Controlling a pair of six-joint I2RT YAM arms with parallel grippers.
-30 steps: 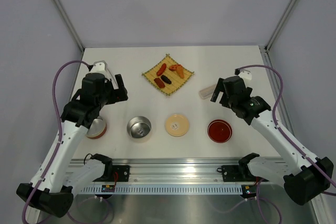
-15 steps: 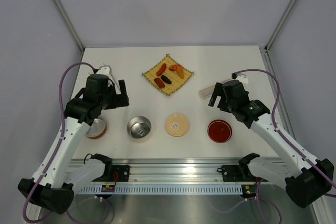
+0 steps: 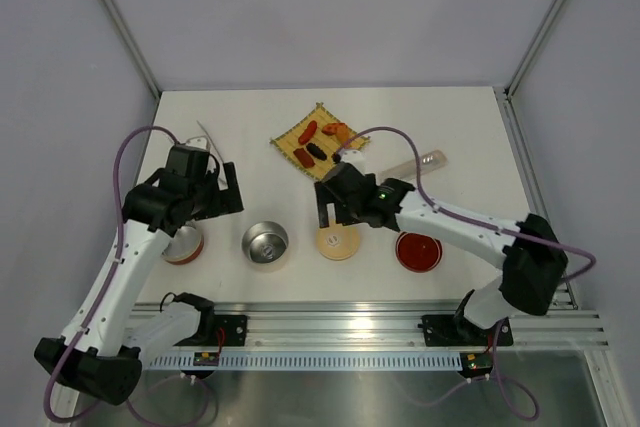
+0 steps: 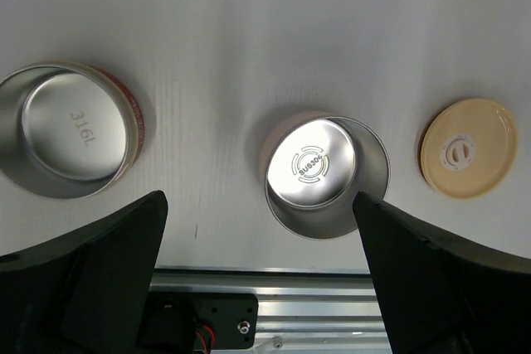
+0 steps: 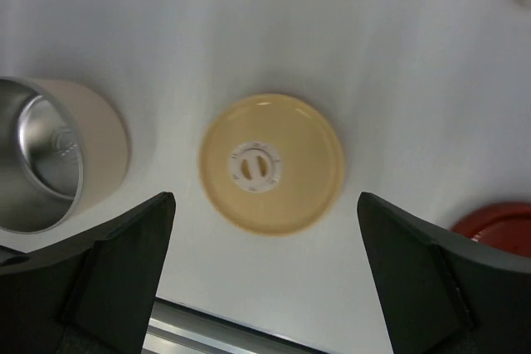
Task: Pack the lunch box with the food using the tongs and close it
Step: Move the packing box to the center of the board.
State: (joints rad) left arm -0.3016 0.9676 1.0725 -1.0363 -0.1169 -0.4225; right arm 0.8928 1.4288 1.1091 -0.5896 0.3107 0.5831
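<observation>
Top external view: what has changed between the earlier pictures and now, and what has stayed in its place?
The right gripper swung left, from beside the translucent case to above the cream lid, with its jaws open and empty. The left gripper shifted slightly toward the near edge and is also open. Nothing was taken or released. The lunch box, the food and the red lid stayed put.

The left arm [image 3: 112,282] and the right arm [image 3: 455,225] are built of smooth white link shells joined by bulky black housings. A purple cable [image 3: 125,152] loops along each one, and a small green light [image 3: 383,194] glows near the right wrist. The left hand [image 3: 222,190] and right hand [image 3: 330,205] are black, with broad, dark, wedge-shaped fingers [image 4: 91,271].
</observation>
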